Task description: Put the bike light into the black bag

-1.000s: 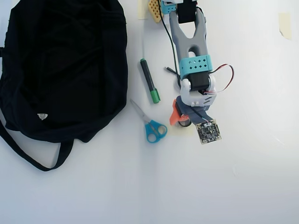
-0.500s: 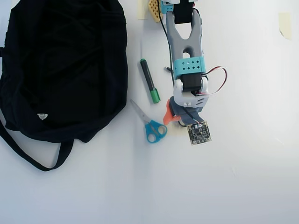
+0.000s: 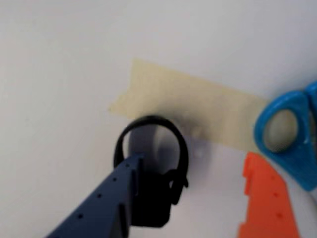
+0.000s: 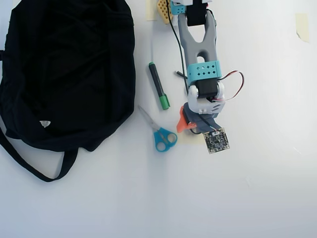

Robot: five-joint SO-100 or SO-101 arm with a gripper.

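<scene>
the step in hand is judged to be the grasp of the light (image 3: 157, 191), which lies on the white counter (image 3: 64, 74) just below a strip of tape (image 3: 198, 111) in the wrist view, loop strap uppermost. the pincer (image 3: 190, 196) is seen open there: the blue finger (image 3: 106, 198) is touching or just beside the light's left flank, while the orange finger (image 3: 265, 198) stands well apart on the right, and nothing is held yet.

for a good grasp, the blocky body should be taken between the fingers, not the thin loop (which would likely flex and slip). the pincer is best lowered until both tips flank the body, then closed squarely. the blue scissor handle (image 3: 290, 136) lies near the orange finger, so care is needed that it is not caught in the closing.

in the overhead view the light is hidden under the arm (image 4: 200, 64); the bag (image 4: 64, 69) lies well apart at the left, so a long carry is expected.

counted: one light, one bag, one pair of scissors (image 4: 159, 133), one green-capped marker (image 4: 158, 92), one arm.
</scene>
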